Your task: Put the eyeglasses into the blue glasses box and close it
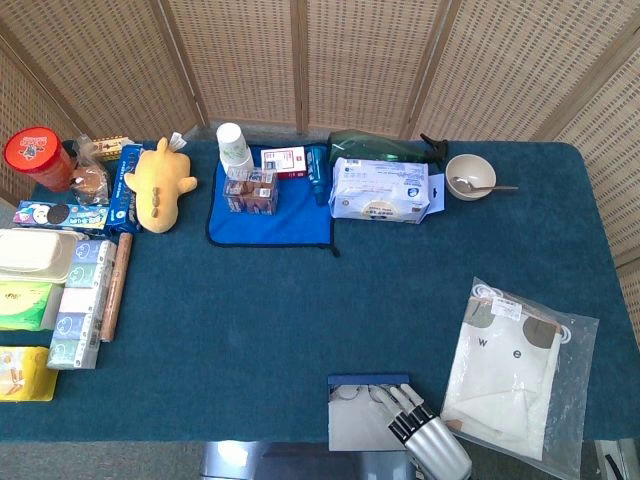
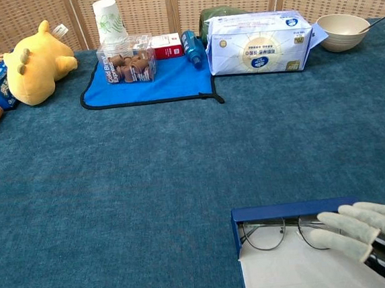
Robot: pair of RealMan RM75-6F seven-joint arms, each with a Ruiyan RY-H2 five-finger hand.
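The eyeglasses (image 2: 291, 232) lie in the open blue glasses box (image 2: 279, 211) at the near edge of the table (image 2: 181, 172), thin dark wire frames with rounded lenses, set flat on the box's pale lining right against its blue far wall. The left lens shows clear; the right lens is partly covered. Over it reaches the right hand (image 2: 362, 233), coming in from the lower right, white-tipped fingers (image 2: 341, 224) stretched out long and lying side by side, only slightly apart, gripping nothing. The fingertips rest over the right lens and that end of the frame; whether they press down on it, I cannot tell. From the head view the same right hand (image 1: 415, 420) sits on the box's right half, fingers pointing toward the far wall. Just right of the box lies a clear plastic bag (image 1: 515, 375) with white fabric inside. The left hand appears in neither view.
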